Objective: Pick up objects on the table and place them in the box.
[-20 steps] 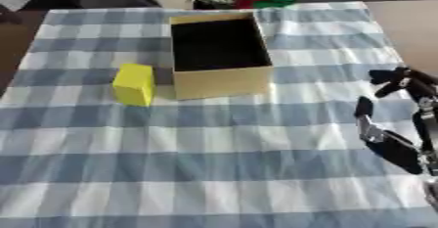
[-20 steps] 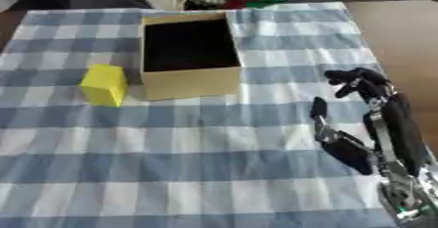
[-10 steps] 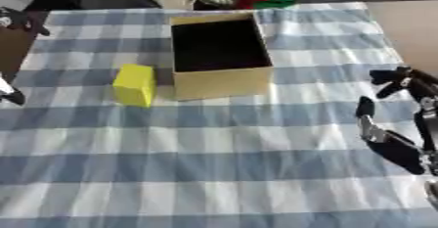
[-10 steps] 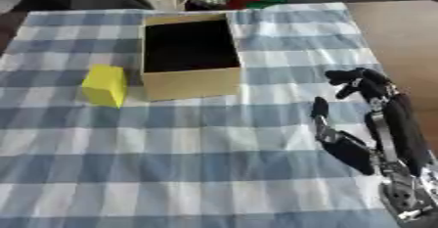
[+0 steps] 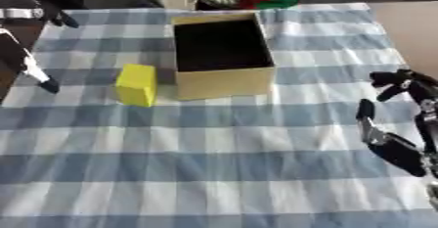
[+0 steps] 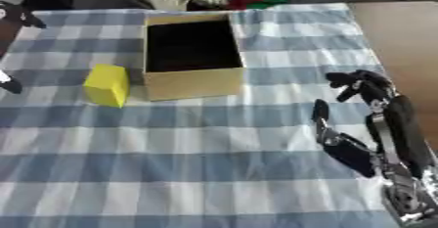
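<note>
Left of the open cardboard box (image 5: pixel 221 56), just beside its wall, the yellow block (image 5: pixel 137 84) sat flat on the checked table (image 5: pixel 214 163). At the left edge the left robot hand (image 5: pixel 26 60) hung with fingers straight and apart, the block lying to its right and near it. By the lower right, the right robot hand (image 6: pixel 363 119) rested relaxed and apart, holding nothing, well apart from the block, so the left looked better placed for the pick.

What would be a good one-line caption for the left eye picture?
Yellow block stands beside an open cardboard box on a checked cloth; the robot's left hand enters at the left, right hand rests open.
</note>
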`<state>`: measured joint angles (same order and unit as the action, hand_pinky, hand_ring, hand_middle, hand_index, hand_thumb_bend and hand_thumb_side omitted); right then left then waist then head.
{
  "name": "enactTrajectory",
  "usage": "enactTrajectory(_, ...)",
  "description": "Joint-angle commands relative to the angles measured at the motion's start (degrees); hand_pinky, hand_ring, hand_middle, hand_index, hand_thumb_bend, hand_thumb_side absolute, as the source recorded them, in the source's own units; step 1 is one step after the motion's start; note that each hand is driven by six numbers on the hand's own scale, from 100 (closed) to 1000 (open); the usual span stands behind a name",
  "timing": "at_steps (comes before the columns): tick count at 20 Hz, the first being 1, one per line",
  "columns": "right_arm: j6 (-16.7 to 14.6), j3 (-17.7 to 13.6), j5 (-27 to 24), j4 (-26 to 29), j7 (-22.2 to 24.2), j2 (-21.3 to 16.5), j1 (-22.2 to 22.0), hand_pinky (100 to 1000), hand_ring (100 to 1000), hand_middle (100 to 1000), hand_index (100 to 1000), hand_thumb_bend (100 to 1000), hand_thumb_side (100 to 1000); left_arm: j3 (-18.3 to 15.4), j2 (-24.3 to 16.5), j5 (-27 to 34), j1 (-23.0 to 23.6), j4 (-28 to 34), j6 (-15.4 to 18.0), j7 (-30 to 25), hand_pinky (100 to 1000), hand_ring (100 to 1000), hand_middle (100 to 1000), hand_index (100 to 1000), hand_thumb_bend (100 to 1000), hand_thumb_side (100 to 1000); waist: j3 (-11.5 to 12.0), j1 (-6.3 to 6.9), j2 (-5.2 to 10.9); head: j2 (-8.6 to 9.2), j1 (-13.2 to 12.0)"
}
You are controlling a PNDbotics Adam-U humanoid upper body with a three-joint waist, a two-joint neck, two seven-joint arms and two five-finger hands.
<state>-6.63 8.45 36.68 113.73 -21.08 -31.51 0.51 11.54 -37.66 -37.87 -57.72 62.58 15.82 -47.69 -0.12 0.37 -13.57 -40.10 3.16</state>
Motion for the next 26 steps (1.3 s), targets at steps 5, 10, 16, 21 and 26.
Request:
enactTrajectory(5,0.44,-0.41,0.07,0.86,0.08,-0.66,0.49,857,520,603,783,100,414,1.68,2.04,3.14,-2.92,0.52,2.18,-4.28,978,907,873,941,808,348,-0.06,0.23,1.21,0.01,-0.31)
enactTrajectory(10,0.44,-0.51,-0.19,0.86,0.12,-0.77,0.57,858,519,603,784,100,415,3.74,3.71,6.63,-3.23,0.80,0.16,-4.28,977,890,862,937,786,334,-0.20,0.44,1.54,-0.16,-0.38)
enactTrajectory(16,0.58,-0.72,-0.57,0.86,0.29,-0.65,0.65,859,518,602,785,100,415,5.37,4.64,8.86,-3.15,1.09,-1.32,-4.28,980,883,855,938,784,342,-0.53,0.62,1.60,-0.08,-0.57)
enactTrajectory(21,0.61,-0.75,-0.74,0.86,0.42,-0.56,0.92,860,516,602,786,100,416,6.32,5.89,10.43,-3.48,0.78,-2.15,-4.28,981,876,849,935,777,361,-0.65,0.72,1.40,-0.06,-0.79)
enactTrajectory(26,0.62,-0.77,-0.78,0.86,0.46,-0.51,1.20,861,516,602,787,100,416,6.58,6.82,9.95,-3.39,-0.79,-3.03,-4.28,984,873,844,933,774,372,-0.89,0.95,1.08,-0.23,-0.80)
